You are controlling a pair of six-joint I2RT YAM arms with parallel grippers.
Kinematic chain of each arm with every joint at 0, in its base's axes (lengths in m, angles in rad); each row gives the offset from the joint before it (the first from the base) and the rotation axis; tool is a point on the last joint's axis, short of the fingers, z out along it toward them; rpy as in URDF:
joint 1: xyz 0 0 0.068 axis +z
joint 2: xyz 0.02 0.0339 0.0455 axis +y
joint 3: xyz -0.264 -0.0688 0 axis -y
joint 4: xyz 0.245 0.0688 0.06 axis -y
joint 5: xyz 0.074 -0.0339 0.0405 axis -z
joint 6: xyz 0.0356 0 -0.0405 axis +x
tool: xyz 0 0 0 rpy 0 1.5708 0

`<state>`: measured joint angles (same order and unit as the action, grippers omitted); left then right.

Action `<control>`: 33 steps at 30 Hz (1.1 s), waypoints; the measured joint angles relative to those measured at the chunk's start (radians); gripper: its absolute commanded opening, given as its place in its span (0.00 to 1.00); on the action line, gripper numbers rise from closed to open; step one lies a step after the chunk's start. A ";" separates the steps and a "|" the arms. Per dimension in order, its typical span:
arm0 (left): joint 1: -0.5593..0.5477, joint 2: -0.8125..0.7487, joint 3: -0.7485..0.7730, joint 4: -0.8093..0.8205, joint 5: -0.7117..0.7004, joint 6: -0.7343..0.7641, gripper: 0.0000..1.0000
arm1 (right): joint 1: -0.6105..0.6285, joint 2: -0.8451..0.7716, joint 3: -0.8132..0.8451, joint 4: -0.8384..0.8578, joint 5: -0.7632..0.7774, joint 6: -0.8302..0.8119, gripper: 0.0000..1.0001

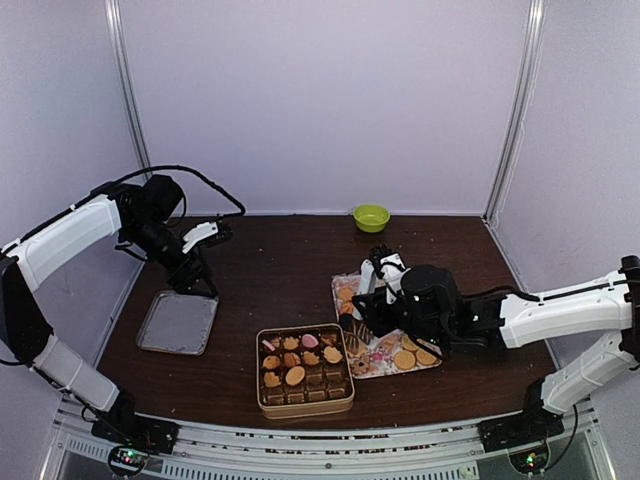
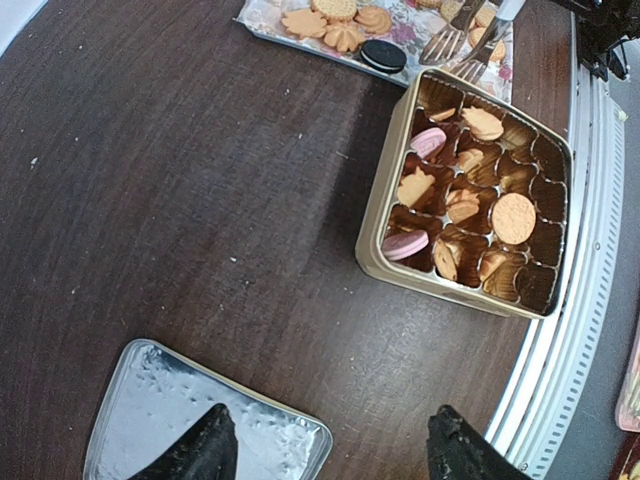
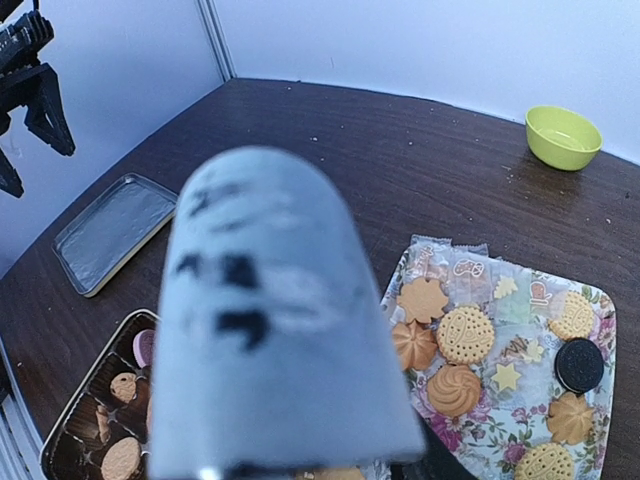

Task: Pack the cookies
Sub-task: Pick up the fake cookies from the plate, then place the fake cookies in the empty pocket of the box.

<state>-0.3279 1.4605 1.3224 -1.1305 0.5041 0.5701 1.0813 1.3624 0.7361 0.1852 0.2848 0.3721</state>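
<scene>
Packing partly done: I count about ten cookies [image 2: 513, 217] in the tin [image 2: 385, 200] at lower centre of the top view, many cups [image 2: 548, 160] bare, more waiting on the flowered tray [image 3: 497, 425] beside it; left jaws released above the lid [image 1: 178, 322], right jaws apparently grasping tongs [image 1: 388, 268].

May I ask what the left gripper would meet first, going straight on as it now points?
Probably the corner of the flat silver metal tray; depth is unclear, so perhaps the dark wooden table beside it.
</scene>
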 measured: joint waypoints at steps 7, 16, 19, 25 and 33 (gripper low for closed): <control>0.000 0.000 0.000 0.000 0.001 0.000 0.67 | -0.003 0.001 -0.021 0.035 0.003 0.021 0.38; 0.000 0.000 0.000 0.000 0.001 0.000 0.66 | -0.004 -0.008 -0.030 0.023 -0.003 0.048 0.19; 0.000 0.000 0.000 0.000 0.002 0.000 0.66 | -0.004 -0.032 -0.031 0.008 -0.003 0.048 0.11; 0.000 0.000 0.004 -0.002 0.003 0.000 0.66 | -0.004 -0.115 -0.026 -0.027 0.005 0.026 0.04; 0.000 0.000 0.011 -0.002 0.004 -0.001 0.66 | 0.062 -0.187 0.066 -0.086 0.005 -0.053 0.03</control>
<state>-0.3283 1.4605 1.3334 -1.1320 0.5083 0.5694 1.1431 1.1751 0.8021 0.0990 0.2893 0.3187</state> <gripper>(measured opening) 0.661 0.257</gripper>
